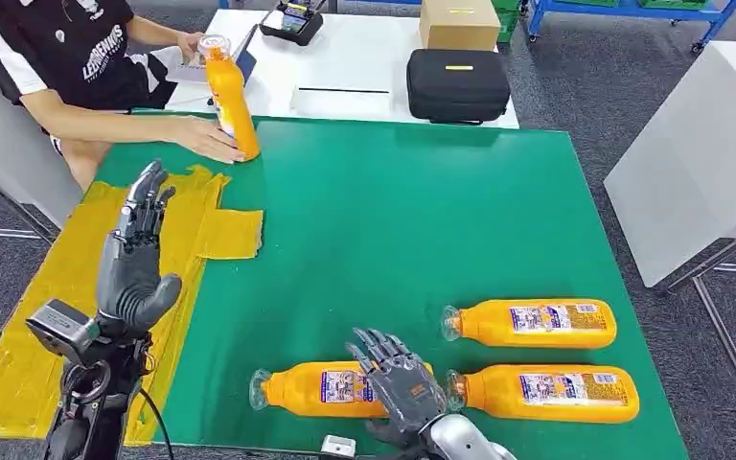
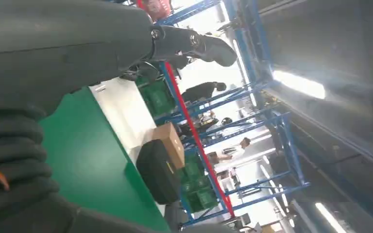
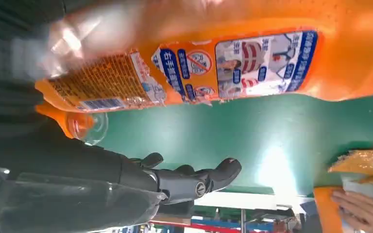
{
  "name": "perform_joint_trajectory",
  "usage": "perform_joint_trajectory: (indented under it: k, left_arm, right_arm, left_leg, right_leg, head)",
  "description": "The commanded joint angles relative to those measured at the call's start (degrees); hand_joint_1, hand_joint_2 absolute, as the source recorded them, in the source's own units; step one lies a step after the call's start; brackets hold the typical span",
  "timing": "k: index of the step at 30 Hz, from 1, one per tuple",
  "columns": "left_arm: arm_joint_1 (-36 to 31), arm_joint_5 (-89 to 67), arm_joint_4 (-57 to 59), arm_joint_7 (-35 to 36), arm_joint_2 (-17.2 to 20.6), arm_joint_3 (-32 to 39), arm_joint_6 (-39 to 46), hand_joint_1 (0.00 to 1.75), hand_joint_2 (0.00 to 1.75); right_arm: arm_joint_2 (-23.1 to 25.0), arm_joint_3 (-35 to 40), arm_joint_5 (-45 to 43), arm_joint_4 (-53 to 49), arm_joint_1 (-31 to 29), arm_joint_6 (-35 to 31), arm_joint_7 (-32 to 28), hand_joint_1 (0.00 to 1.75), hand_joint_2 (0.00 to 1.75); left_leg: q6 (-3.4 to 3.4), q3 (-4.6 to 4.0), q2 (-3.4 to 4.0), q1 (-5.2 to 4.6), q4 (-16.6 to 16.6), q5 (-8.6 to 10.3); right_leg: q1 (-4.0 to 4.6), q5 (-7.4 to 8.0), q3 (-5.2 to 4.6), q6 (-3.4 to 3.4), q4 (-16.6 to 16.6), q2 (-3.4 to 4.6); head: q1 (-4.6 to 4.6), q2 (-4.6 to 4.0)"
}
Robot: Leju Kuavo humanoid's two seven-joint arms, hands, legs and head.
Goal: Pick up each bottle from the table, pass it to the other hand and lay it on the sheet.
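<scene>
Four bottles: three lie on the green desk (image 1: 393, 211) near the front edge, one stands at the far left
Right robot hand (image 1: 398, 383): lowest in the head view, fingers spread over the near-left bottle (image 1: 311, 388), lying on top of its right end; whether the fingers actually close on it I cannot tell
Near-left bottle: on its side, clear cap pointing left, label facing up; in the right wrist view its orange body (image 3: 213, 63) lies just above the green surface, with dark fingers (image 3: 194, 182) reaching out beside it
Near-right bottle (image 1: 546, 393): on its side just right of the robot hand, cap pointing left toward it
Middle-right bottle (image 1: 532, 323): on its side, just beyond the near-right one and parallel to it, cap to the left
Left robot hand (image 1: 134, 254): raised above the yellow sheet, fingers stretched out toward the far side and slightly apart, holding nothing; the left wrist view shows its dark fingers (image 2: 194, 43) extended
Yellow sheet (image 1: 57, 316): spread over the left part of the desk, with a flap reaching right onto the green
Standing bottle (image 1: 228, 96): upright at the far left edge of the green surface, a person's hand (image 1: 206, 142) resting at its base
Person: seated at the far left in a dark shirt
White table (image 1: 345, 72): beyond the desk, carrying a black case (image 1: 457, 84) and a cardboard box (image 1: 458, 24)
</scene>
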Motion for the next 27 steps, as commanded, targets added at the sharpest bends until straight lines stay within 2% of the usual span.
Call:
perform_joint_trajectory:
  k: [1,21,23,25,26,27]
  left_arm:
    - [-0.2,0.2,-0.8,0.5,-0.9,1.8,-0.1,0.00,1.75]
    - [0.6,1.3,-0.6,0.4,-2.6,3.1,-0.3,0.00,1.75]
    - [0.4,1.5,-0.6,0.5,-2.8,3.1,-0.5,0.00,1.75]
    - [0.0,1.5,-0.4,0.6,-2.9,2.9,-0.7,0.00,1.75]
    - [-0.1,1.5,-0.4,0.6,-2.9,2.9,-0.7,0.00,1.75]
    - [-0.2,1.5,-0.4,0.7,-2.9,2.8,-0.8,0.00,1.75]
  right_arm:
    - [1.1,0.0,0.2,3.8,-1.3,0.1,0.2,0.00,1.75]
    - [2.4,-2.1,1.3,9.6,-0.3,4.7,7.1,0.02,1.75]
    - [2.3,-2.2,0.7,11.0,-0.1,5.6,7.4,0.21,1.75]
    - [2.2,-2.2,0.5,11.7,-0.1,5.6,7.5,0.26,1.75]
    - [2.1,-2.3,0.4,11.8,-0.1,5.6,7.6,0.75,1.75]
    - [2.1,-2.5,0.0,11.7,0.0,5.5,7.6,1.47,1.75]
  left_leg:
    - [-0.10,0.28,0.07,0.00,0.0,-0.12]
    - [-0.12,0.40,0.08,0.01,0.0,-0.16]
    - [-0.11,0.37,0.01,0.01,-0.1,-0.13]
    - [-0.11,0.45,0.03,0.02,-0.1,-0.14]
    - [-0.08,0.34,0.00,0.03,-0.1,-0.09]
    - [-0.11,0.44,-0.01,0.02,-0.1,-0.13]
  right_leg:
    - [0.02,-0.11,0.25,-0.09,0.0,-0.02]
    - [0.03,-0.15,0.37,-0.11,0.0,-0.04]
    - [0.03,-0.14,0.37,-0.10,-0.1,-0.10]
    - [0.04,-0.15,0.43,-0.11,-0.1,-0.08]
    - [0.04,-0.09,0.34,-0.08,-0.1,-0.10]
    - [0.04,-0.14,0.44,-0.10,-0.1,-0.13]
  head:
    - [0.00,0.00]
    - [0.00,0.00]
    - [0.00,0.00]
    - [-0.02,0.00]
    - [0.00,0.00]
    - [0.00,0.00]
